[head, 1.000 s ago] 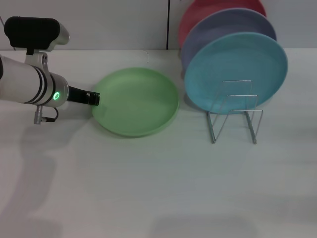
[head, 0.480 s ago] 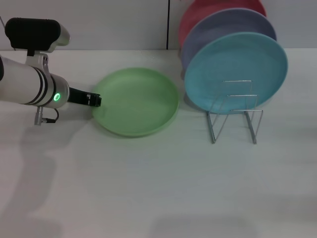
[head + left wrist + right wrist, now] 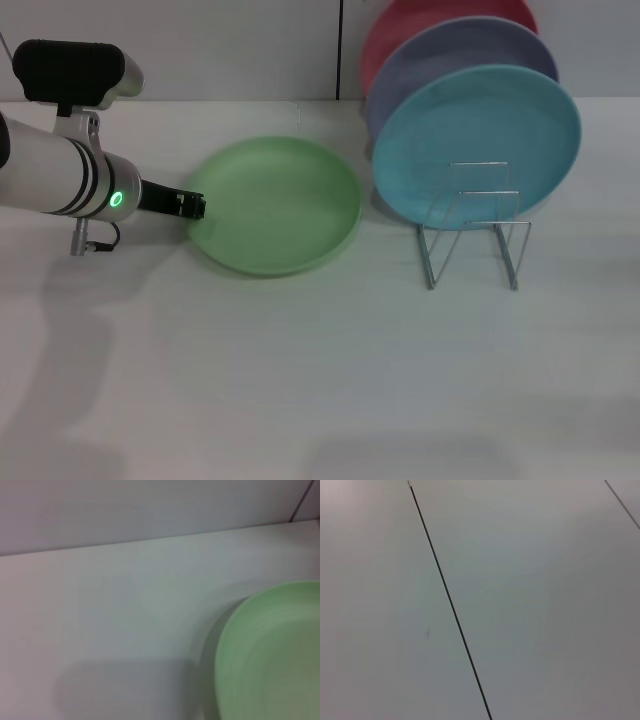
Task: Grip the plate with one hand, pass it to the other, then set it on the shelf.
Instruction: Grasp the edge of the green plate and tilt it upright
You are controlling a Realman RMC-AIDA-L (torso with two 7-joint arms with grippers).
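Turquoise plate (image 3: 476,145) behind shelf (image 3: 476,225) loops.

We seem to be in a plain test room or lab rather than a lived-in kitchen — a bare white tabletop (image 3: 320,380) runs to flat pale wall panels (image 3: 200,50) split by a dark seam. The only homely things are coloured plates (image 3: 475,140), three in a wire rack (image 3: 475,235) and one on the table — staged, with no sink or stove nearby.
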